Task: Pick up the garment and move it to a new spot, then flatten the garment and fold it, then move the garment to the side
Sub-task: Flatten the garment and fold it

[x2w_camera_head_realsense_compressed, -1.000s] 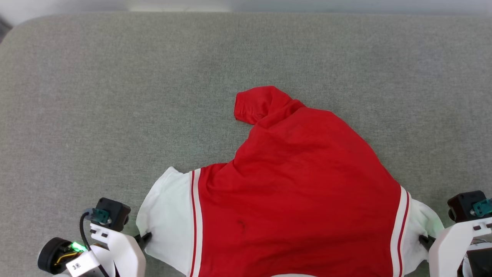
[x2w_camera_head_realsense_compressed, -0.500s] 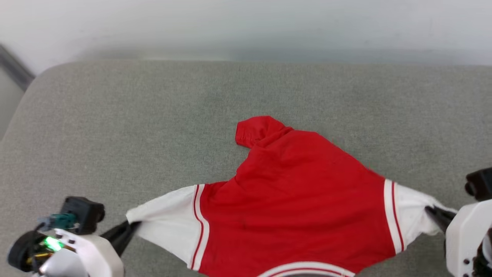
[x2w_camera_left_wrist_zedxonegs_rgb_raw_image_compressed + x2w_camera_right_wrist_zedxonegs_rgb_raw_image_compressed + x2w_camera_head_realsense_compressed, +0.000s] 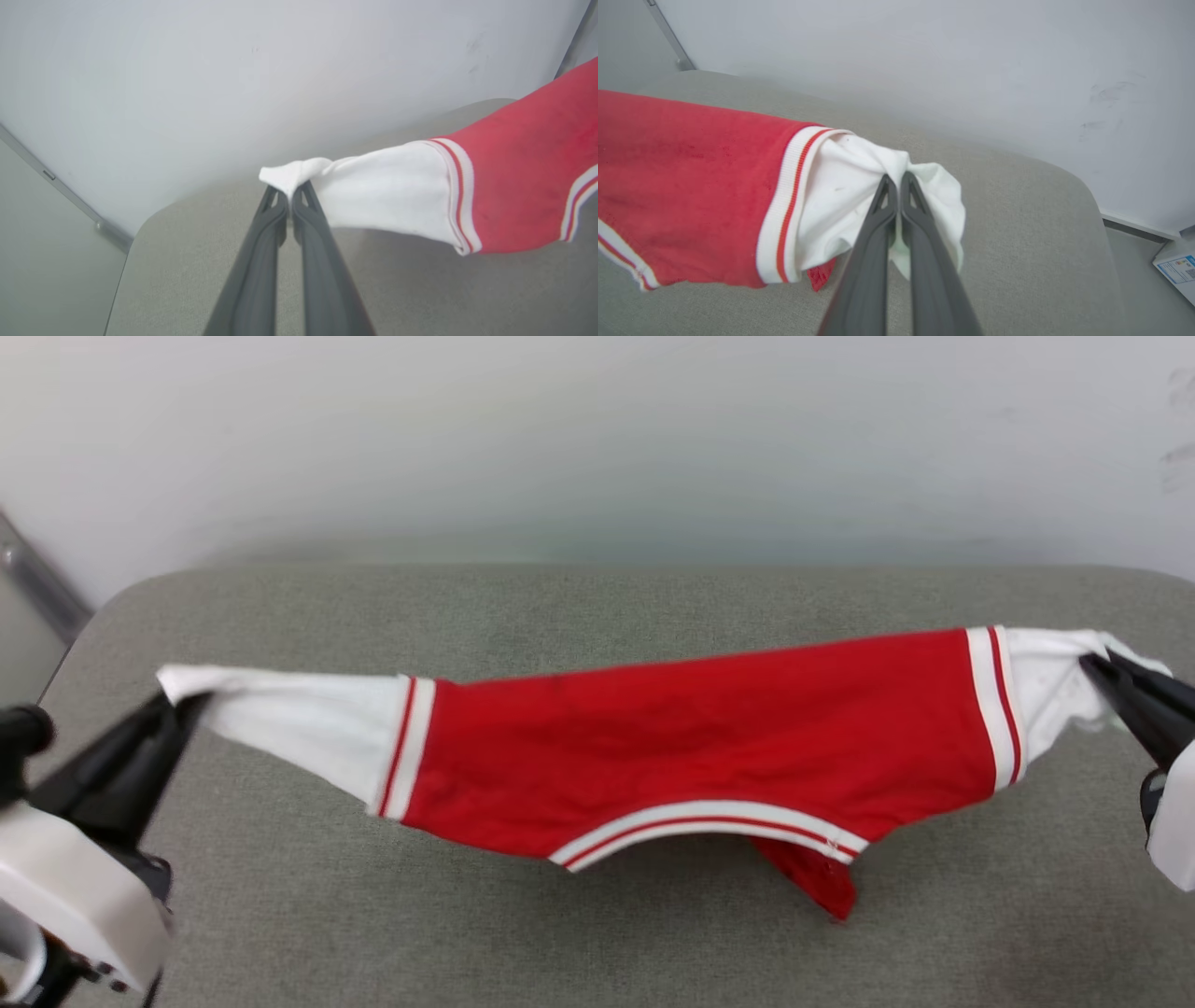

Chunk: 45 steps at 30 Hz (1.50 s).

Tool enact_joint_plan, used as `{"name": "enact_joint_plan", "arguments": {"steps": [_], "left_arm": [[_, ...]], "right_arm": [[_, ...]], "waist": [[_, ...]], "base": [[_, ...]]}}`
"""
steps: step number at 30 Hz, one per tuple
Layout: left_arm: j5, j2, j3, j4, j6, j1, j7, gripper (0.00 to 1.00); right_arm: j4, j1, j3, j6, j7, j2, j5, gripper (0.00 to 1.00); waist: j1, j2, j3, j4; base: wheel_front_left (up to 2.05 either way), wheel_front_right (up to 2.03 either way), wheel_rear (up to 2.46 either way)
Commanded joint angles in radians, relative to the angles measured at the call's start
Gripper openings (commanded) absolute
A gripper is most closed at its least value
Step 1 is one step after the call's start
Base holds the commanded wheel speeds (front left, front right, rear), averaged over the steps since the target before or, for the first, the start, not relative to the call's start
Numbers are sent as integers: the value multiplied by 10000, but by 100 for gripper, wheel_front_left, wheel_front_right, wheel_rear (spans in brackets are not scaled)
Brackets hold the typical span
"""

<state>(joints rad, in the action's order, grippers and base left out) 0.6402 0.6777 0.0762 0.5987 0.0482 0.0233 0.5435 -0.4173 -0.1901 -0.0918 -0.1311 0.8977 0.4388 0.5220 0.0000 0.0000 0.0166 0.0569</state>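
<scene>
Left gripper [image 3: 182,707], near left: the two dark fingers are pressed together on the bunched tip of a white sleeve, seen closely in the left wrist view [image 3: 289,193].

Right gripper [image 3: 1094,665], near right edge: also pinched tight, on crumpled white cloth of the other sleeve.

The garment [image 3: 700,737] is strung sleeve to sleeve between the two grippers, raised above the grey padded surface [image 3: 280,896]. Plain red cloth faces up. The curved red-and-white neck trim runs along the near edge and arches up at the middle. Striped bands mark where red meets each white sleeve. The right end sits slightly higher in the head view.

A red flap hangs below the trim, right of centre. Cannot tell whether its tip touches the padding.

Further back the padded surface ends in a rounded edge, and a pale wall [image 3: 597,448] stands behind it. A metal strip [image 3: 37,588] slants at far left.

In the right wrist view a white box with a blue label [image 3: 1176,268] lies on the floor beyond the surface's corner.
</scene>
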Motion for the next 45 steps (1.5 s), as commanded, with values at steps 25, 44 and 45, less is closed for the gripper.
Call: {"name": "enact_joint_plan", "arguments": {"steps": [25, 44, 45], "left_arm": [[361, 976, 1346, -983, -562, -6181, -1150, 0], [-1013, 160, -1562, -7443, 361, -15664, -3809, 0], [-1043, 77, -1645, -7748, 408, -15940, -4011, 0]], "right_arm": [[1054, -6763, 1455, 7, -1193, -349, -790, 0], [6394, -13982, 2933, 7, -4684, -594, -3011, 0], [6701, -14211, 2884, 7, -4907, -656, -3138, 0]], "waist": [[0, 0, 2249, -900], [0, 0, 6174, -404], [0, 0, 6288, -370]], "base": [[0, 0, 0], [0, 0, 0], [0, 0, 0]]}}
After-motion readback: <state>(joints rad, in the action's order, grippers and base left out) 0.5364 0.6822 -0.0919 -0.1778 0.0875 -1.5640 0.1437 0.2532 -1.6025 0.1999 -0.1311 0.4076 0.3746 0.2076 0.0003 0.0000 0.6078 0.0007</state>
